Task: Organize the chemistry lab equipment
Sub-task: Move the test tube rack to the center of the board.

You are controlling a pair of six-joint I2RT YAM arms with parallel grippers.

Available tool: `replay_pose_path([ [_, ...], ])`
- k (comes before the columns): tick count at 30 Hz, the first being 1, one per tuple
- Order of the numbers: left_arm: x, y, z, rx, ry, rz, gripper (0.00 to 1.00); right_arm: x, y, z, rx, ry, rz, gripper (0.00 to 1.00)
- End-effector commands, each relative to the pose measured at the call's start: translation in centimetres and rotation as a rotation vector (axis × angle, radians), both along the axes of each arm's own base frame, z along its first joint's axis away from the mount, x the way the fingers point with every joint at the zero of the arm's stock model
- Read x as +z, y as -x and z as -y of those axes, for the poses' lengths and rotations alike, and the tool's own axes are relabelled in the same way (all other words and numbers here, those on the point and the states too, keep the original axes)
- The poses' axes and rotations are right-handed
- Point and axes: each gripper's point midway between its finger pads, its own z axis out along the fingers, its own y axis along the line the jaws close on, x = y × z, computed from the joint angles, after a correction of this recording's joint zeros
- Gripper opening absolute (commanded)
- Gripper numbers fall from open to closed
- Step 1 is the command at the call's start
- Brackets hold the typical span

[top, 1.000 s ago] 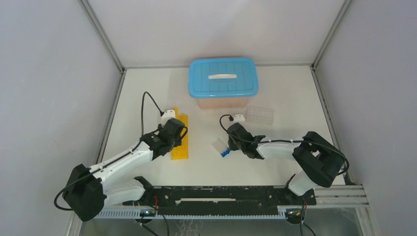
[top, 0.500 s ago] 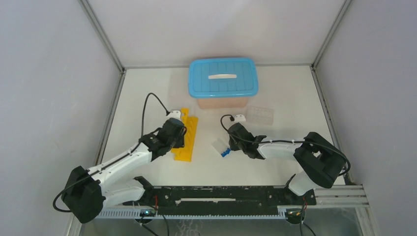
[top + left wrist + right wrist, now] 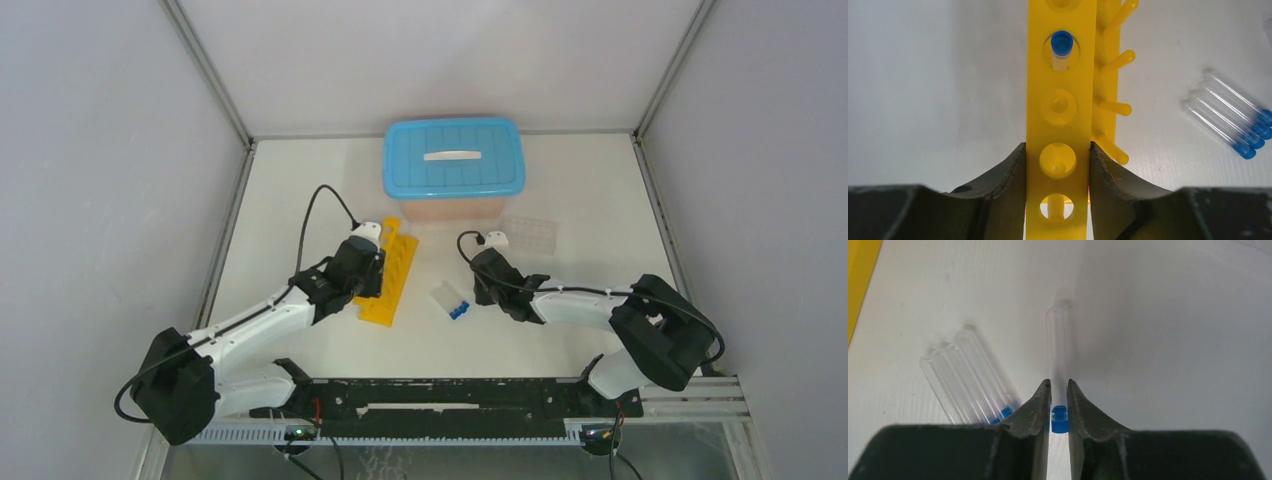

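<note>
From above, the left claw is pressed against the yellow rack. The rack stands on the white table left of centre, skewed, with its far end pointing toward the box with the blue lid. The right claw is low over the table, just right of a small bunch of loose tubes lying flat between the two arms. A clear tray lies by the box's near right corner, beyond the right claw. From this view I cannot tell how either claw's fingers stand.

The left wrist camera shows the left claw partly closed. One finger is pressed on each long edge of the rack's top strip, so the claw has hold of the rack. One standing tube with a blue cap sits in a hole farther along the strip, and the nearer holes hold none. The loose tubes lie on the table to the right, apart from the rack.

The right wrist camera shows the right claw nearly closed, pinching one held tube just above its blue cap, with the clear end pointing away. The loose tubes lie side by side just to its left. A corner of the rack shows at the top left.
</note>
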Motion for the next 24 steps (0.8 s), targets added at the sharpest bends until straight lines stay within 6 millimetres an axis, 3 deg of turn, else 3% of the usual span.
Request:
replay_pose_path([
  [1,-1.2,1.8,2.0,-0.146,0.011,-0.083,0.19,1.1,-0.5,0.4,-0.024,-0.010,0.031,0.23],
  [13,-1.4,2.4,4.2,-0.349,-0.036,-0.140,0.18,1.8,-0.9,1.3,-0.056,-0.030,0.052,0.23],
  [24,-1.8,1.8,5.5,-0.426,-0.072,-0.181,0.18,2.7,-1.4,2.2,-0.067,-0.038,0.063,0.23],
])
